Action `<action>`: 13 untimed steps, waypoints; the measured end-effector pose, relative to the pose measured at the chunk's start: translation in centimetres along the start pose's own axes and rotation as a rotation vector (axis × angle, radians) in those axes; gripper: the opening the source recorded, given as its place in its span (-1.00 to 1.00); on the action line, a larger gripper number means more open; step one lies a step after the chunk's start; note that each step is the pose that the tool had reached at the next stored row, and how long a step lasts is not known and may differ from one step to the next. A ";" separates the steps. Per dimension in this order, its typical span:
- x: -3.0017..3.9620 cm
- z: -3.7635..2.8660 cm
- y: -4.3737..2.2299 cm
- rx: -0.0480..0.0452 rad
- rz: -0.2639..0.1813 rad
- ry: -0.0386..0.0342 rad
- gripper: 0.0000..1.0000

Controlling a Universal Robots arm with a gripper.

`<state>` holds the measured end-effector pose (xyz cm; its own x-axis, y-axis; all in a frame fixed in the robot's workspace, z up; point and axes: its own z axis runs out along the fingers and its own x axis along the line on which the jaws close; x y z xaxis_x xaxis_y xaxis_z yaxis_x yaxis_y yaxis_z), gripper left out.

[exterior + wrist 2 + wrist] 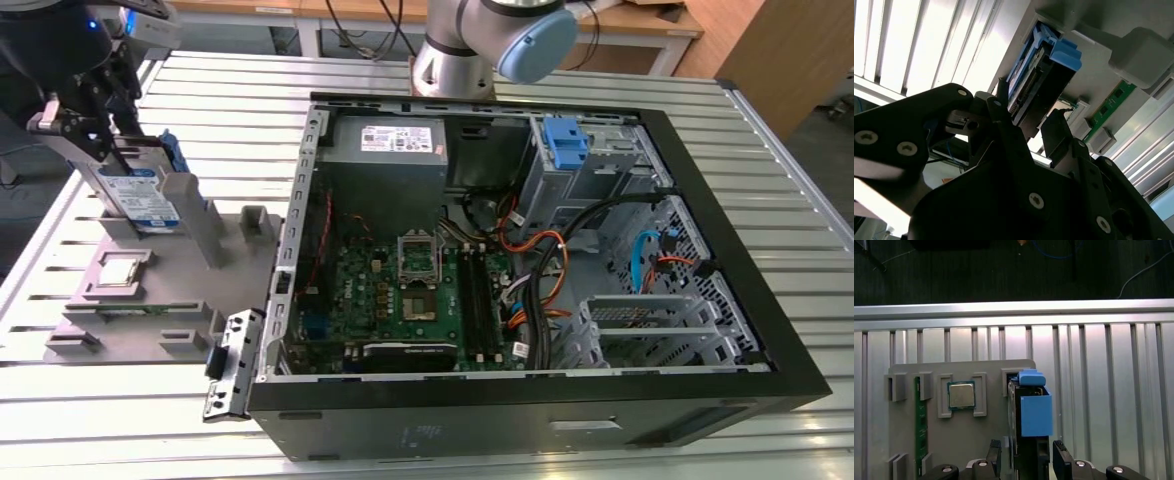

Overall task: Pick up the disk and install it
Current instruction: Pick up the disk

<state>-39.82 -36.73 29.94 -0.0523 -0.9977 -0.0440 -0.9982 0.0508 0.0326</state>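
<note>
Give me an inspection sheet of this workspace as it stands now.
Surface: slatted metal table carrying a grey fixture and an open computer case.
Job's things: disk standing on edge in a fixture slot, not yet lifted; blue bracket upright in the case's drive bay.
Clutter: processor and memory stick seated in the fixture; metal plate beside the case.
Grippers: gripper open, fingers on either side of the disk.
Cables: orange, black and blue cables inside the case.
Surroundings: wooden benches behind the table.
</note>
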 end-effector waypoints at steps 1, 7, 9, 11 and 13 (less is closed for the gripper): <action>-0.03 0.00 0.00 -0.0001 0.000 0.0001 0.06; -0.03 -0.01 0.00 -0.0004 0.000 0.0002 0.06; -0.03 -0.01 0.00 -0.0004 0.000 0.0002 0.06; -0.04 -0.01 -0.01 -0.0003 0.000 0.0002 0.04; -0.04 -0.01 -0.01 -0.0003 0.000 0.0002 -0.11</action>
<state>-39.81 -36.69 29.95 -0.0521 -0.9977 -0.0438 -0.9982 0.0507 0.0329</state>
